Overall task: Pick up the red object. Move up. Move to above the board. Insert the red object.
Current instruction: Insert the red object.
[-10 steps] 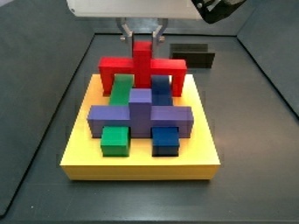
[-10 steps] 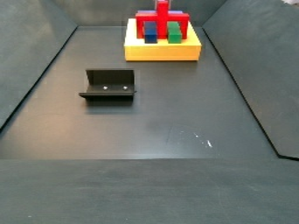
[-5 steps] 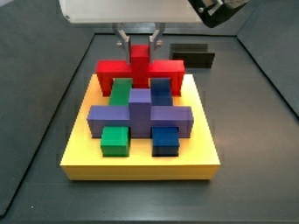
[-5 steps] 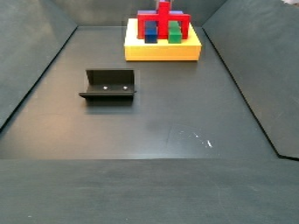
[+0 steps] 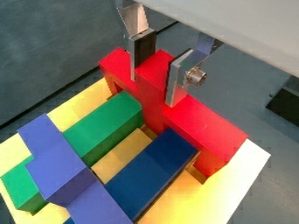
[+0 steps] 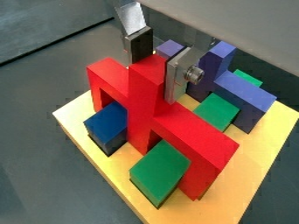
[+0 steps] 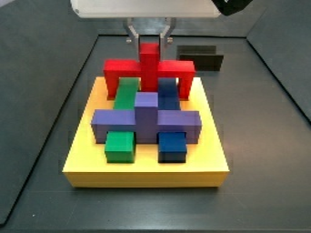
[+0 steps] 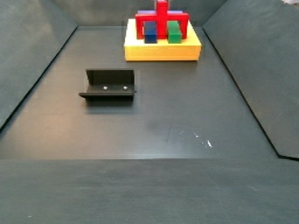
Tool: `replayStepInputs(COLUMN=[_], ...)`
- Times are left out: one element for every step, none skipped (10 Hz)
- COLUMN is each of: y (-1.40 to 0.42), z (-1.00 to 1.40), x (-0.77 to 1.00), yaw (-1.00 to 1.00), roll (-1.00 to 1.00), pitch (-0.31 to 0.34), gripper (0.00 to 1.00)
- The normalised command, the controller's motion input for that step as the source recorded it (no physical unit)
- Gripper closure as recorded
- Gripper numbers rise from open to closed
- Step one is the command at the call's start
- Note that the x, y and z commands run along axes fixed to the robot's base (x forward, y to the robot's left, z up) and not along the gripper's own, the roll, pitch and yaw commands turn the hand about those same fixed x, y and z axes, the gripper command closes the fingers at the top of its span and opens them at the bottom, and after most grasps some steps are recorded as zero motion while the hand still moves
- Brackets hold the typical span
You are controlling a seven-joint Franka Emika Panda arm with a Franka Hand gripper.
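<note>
The red object (image 7: pixel 122 68) is a cross-shaped piece with legs. It stands at the far end of the yellow board (image 7: pixel 145 173), straddling a green block (image 5: pixel 100 131) and a blue block (image 5: pixel 158 171). It also shows in a wrist view (image 6: pixel 176 131) and a side view (image 8: pixel 146 17). My gripper (image 7: pixel 148 41) hangs straight over it. In both wrist views the gripper (image 5: pixel 160 83) (image 6: pixel 160 79) has its silver fingers pressed against the two sides of the red upright stem. The piece's legs rest low on the board.
A purple cross piece (image 7: pixel 145 116) with a green and a blue block in front fills the near half of the board. The fixture (image 8: pixel 108 85) stands on the dark floor, apart from the board, and shows behind the board in a side view (image 7: pixel 201 56). Tray walls rise at the sides.
Almost nothing differs. The gripper stays on the red stem over the far end of the board, with only a slight vertical shift.
</note>
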Motion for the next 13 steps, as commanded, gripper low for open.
replayStepInputs(y=[0.00,0.00,-0.03,-0.01,-0.07,-0.03,0.00,0.00,0.01,0.03,0.14,0.14,0.16], z=[0.00,0.00,-0.06,0.02,0.22,0.25,0.45,0.16,-0.07,-0.17,-0.28,-0.29,-0.21], x=[0.03,0.00,0.00,0.07,0.00,0.00,0.00,0.00,0.00,0.00,0.00,0.12,0.02], yaw=[0.00,0.00,0.00,-0.02,0.00,0.00,0.00,0.00,0.00,0.00,0.00,0.00,0.00], roll=[0.00,-0.01,-0.01,-0.40,-0.44,-0.45,-0.50,-0.37,-0.08,-0.03,-0.12,-0.16,-0.18], pitch=[0.000,0.000,0.017,-0.019,-0.149,-0.120,-0.107,-0.067,-0.004,0.000,0.000,0.024,0.000], gripper=[1.00,1.00,1.00,1.00,1.00,1.00,1.00,1.00,1.00,1.00,1.00,1.00,1.00])
